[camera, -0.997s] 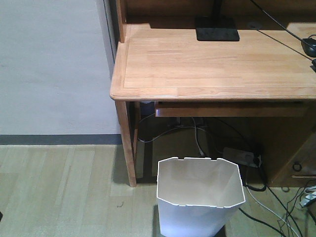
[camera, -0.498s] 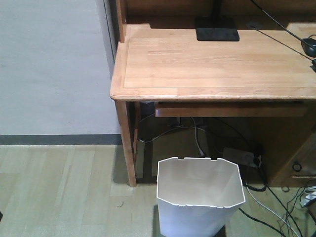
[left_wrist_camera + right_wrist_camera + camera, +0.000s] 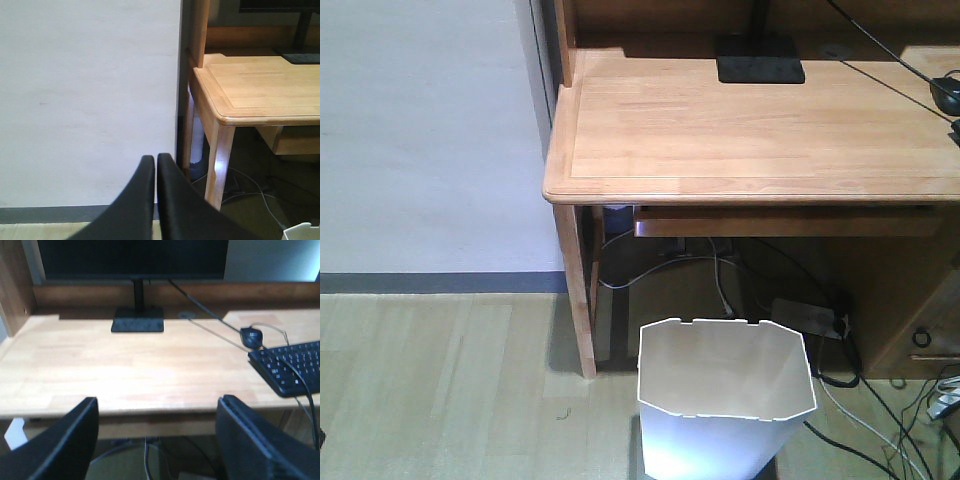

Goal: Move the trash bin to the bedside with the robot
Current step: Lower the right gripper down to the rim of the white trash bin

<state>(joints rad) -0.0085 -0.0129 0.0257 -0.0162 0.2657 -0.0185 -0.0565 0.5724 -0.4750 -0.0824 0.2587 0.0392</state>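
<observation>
Well apart from the trash bin [image 3: 725,375], left fingers [image 3: 142,200] press together, right fingers [image 3: 65,440] spread

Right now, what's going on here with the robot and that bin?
Nothing is being handled yet. The trash bin stands on the floor in front of the desk, untouched. The left gripper is shut on nothing, facing the wall beside the desk. The right gripper is open, facing the desktop with its monitor and keyboard.
</observation>
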